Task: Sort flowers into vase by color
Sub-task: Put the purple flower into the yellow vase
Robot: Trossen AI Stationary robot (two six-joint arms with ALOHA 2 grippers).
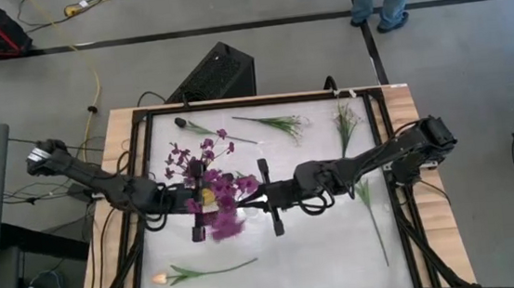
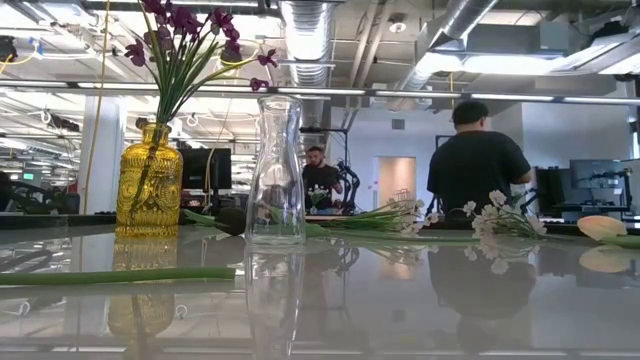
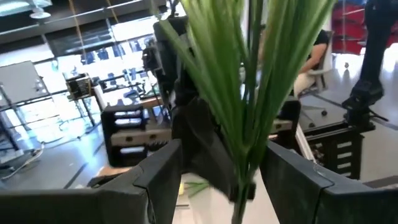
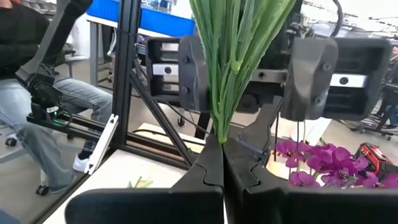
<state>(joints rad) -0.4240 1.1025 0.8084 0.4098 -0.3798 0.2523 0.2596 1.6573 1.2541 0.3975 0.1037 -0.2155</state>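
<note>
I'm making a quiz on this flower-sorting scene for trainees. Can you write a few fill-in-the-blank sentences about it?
1. In the low view, the yellow vase holds flowers whose blossoms are ____.
2. The clear glass vase beside it holds ____ flowers.
3. In its wrist view, the right pincer is ____ on a bunch of green stems.
4. In the high view, the tulip bud lying apart near the table's front edge is pale ____.

Missing words: purple; no; shut; orange
</note>
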